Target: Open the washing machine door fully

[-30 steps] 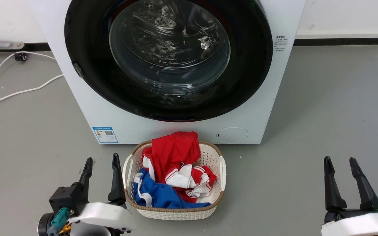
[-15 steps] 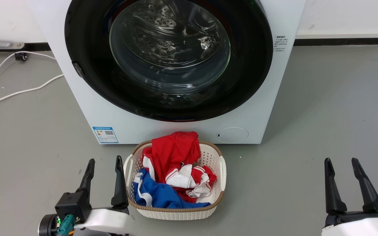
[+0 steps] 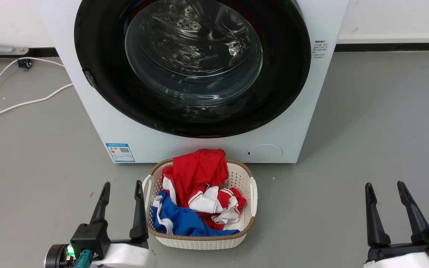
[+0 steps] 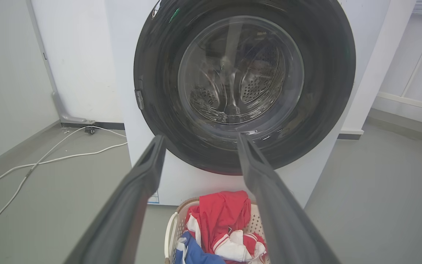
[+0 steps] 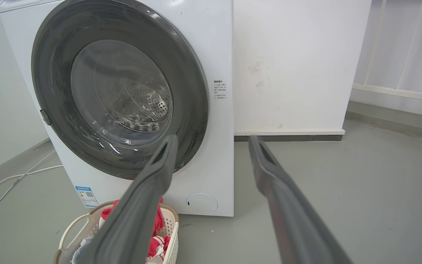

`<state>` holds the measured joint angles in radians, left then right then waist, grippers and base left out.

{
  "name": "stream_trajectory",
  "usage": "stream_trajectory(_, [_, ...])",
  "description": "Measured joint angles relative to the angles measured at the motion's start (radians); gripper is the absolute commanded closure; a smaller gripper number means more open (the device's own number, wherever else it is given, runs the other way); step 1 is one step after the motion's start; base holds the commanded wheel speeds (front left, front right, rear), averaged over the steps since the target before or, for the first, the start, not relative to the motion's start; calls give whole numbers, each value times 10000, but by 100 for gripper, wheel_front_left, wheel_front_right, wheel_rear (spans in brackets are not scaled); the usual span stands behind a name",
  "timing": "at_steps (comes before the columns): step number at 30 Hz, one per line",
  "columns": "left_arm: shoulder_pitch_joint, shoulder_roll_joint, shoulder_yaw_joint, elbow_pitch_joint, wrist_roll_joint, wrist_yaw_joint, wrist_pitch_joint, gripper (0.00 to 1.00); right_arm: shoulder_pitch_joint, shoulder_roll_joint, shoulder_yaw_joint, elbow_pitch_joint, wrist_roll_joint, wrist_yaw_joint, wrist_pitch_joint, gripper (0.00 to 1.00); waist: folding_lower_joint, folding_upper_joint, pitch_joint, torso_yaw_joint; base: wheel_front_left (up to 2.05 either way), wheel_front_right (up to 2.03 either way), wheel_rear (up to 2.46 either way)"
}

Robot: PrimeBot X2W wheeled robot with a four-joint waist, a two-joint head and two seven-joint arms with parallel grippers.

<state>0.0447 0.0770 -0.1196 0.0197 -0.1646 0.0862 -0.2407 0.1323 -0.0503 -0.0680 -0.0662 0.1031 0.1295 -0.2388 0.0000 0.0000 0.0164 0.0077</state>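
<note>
1. Washing machine: straight ahead of the L pincer and ahead-left of the R pincer. It's well apart from both, past the fingertips.
2. Washing machine door: up and ahead of the L pincer, up and ahead-left of the R. No gap shows at the rim, so it looks shut flush against the front.
3. Laundry basket w/ red, white and blue clothes: just right of the L pincer, well left of the R. Can't tell if the L pincer's near finger touches its handle. It sits betw. the pincers and the machine front.
4. Pincers: both low, fingers spread, nothing betw. them, neither touching the door.
5. Small grey tab on the door rim: up, ahead and a bit left of the L pincer. Prob. the catch or pull point.

Step in hand: approach, w/ opening not yet begun.

Next move, as I judge it:
- Raise the L arm and reach fwd to the tab side.
- Get a finger behind the rim and pull out.
- Swing the door wide toward the R side; the hinge isn't visible, so confirm first.
- Keep the arm clear of the basket.
</note>
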Motion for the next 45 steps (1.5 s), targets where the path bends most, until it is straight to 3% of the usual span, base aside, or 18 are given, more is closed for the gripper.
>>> stream_trajectory(13, [117, -201, 247, 121, 773, -240, -209, 0, 133, 0, 67, -50, -523, 13, -222, 0, 0, 0, -7, 14, 0, 0, 0])
stream_trajectory(32, [137, -253, 422, 303, 686, -305, -222, 0, 162, 0, 79, 337, 38, 13, -238, 0, 0, 0, -47, 13, 0, 0, 0])
stream_trajectory(33, [137, -255, 424, 313, 673, -303, -222, 0, 162, 0, 88, 343, 38, 13, -238, 13, 0, 0, -46, 13, 0, 0, 0])
stream_trajectory(34, [137, -255, 412, 318, 654, -293, -222, 0, 162, 0, 90, 349, 40, 13, -238, 83, 0, 0, -45, 13, 0, 0, 0])
stream_trajectory(35, [137, -255, 418, 326, 650, -291, -222, 0, 161, 0, 86, 336, 44, 13, -238, 100, 0, 0, -43, 14, 0, 0, 0])
stream_trajectory(39, [137, -257, 412, 341, 648, -259, -222, 0, 136, 0, 88, 198, 270, 13, -238, 100, 0, 0, -30, 22, 0, 0, 0])
stream_trajectory(45, [137, -257, 410, 351, 648, -247, -222, 0, -112, 0, 75, 82, 3106, 13, -240, 100, 0, 0, -23, 11, 0, 0, 0])
